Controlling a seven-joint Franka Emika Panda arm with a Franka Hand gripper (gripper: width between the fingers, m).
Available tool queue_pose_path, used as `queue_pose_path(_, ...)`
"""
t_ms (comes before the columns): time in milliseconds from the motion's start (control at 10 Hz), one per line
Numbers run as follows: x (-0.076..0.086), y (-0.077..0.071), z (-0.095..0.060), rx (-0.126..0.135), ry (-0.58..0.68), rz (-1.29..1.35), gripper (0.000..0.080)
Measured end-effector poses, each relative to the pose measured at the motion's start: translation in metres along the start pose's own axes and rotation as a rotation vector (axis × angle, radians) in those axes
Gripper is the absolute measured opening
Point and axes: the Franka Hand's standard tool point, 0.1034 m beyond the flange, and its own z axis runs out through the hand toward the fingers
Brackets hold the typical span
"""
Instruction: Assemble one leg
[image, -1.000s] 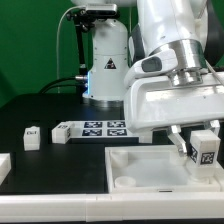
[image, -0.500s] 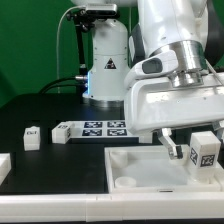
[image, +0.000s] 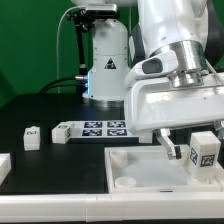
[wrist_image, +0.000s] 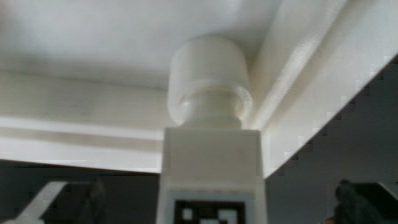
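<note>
The leg (image: 207, 151), a small white post with a marker tag on its face, stands upright over the near right corner of the large white panel (image: 140, 168). In the wrist view the leg (wrist_image: 215, 150) points its rounded end into the panel's corner (wrist_image: 107, 70). My gripper (image: 197, 150) straddles the leg and is open. One dark finger (image: 171, 149) stands clear of the leg on the exterior view's left. In the wrist view my gripper (wrist_image: 210, 208) shows a gap between the leg and each finger (wrist_image: 54, 203).
A second small white leg (image: 32, 136) stands on the black table at the exterior view's left. The marker board (image: 92, 128) lies beside it. Another white part (image: 3, 166) shows at the left edge. The arm's base (image: 105, 65) stands behind.
The finger on the exterior view's left has moved away from the leg, so the gripper has opened. The leg stands in about the same place. Nothing has moved in the last half second.
</note>
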Motion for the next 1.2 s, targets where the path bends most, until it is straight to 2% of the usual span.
queue_pose_path(100,0.010,-0.003,-0.008,-0.002,0.015,0.002,0.0649)
queue_pose_path(300,0.018,-0.006,-0.015,0.000,0.013,0.003,0.0649)
queue_pose_path(600,0.014,-0.008,-0.013,0.007,-0.016,0.004,0.0649)
queue_pose_path(700,0.009,-0.015,-0.012,0.040,-0.157,0.003,0.0649)
queue_pose_path(900,0.013,-0.006,-0.012,0.076,-0.371,0.020,0.0649)
queue_pose_path(1200,0.011,-0.017,-0.018,0.127,-0.622,0.050,0.0649)
